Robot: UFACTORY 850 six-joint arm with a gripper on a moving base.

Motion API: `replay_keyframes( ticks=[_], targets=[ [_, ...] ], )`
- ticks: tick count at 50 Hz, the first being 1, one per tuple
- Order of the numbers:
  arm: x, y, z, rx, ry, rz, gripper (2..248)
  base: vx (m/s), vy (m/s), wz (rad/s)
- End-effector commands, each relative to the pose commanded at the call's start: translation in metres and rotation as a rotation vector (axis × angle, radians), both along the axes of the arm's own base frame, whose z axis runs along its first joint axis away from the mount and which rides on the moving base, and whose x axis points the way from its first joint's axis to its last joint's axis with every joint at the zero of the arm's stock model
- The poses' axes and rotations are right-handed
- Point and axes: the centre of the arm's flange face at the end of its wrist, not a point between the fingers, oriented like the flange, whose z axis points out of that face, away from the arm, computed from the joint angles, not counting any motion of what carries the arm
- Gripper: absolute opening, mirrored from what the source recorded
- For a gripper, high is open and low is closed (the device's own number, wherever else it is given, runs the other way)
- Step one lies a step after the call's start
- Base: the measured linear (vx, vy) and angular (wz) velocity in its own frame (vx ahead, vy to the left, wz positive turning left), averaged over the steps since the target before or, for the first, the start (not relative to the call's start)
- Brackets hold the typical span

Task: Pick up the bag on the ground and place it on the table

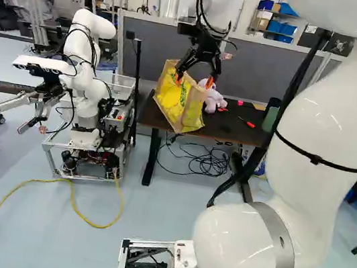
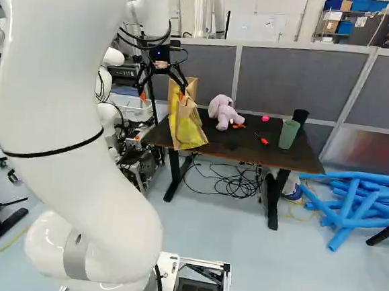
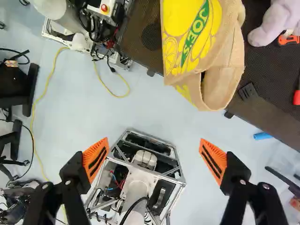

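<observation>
Fingers point(image 1: 194, 81) wide open, well apart from each other, hang up by the desk point(image 2: 238, 145), and from the wrist view I can see the yellow-and-tan bag point(image 1: 170, 102) just ahead of them rather than between them. That bag stands at the end of the desk toward the other white arm point(image 1: 82, 54), right by the front edge, with a pale purple plush toy point(image 2: 224, 113) near it and a green cup point(image 2: 288, 134) farther along.
</observation>
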Motion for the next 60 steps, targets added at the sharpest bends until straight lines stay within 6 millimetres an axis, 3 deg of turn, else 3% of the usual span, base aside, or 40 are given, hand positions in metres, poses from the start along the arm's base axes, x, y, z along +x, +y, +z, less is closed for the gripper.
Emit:
replay_keyframes(
  ticks=[30, 60],
  targets=[
    [-0.004, -0.004, -0.02, 0.001, -0.065, -0.028, 247, 0.0, 0.0, 0.0],
    [-0.016, -0.012, -0.058, 0.006, -0.188, -0.078, 247, 0.0, 0.0, 0.0]
  ],
)
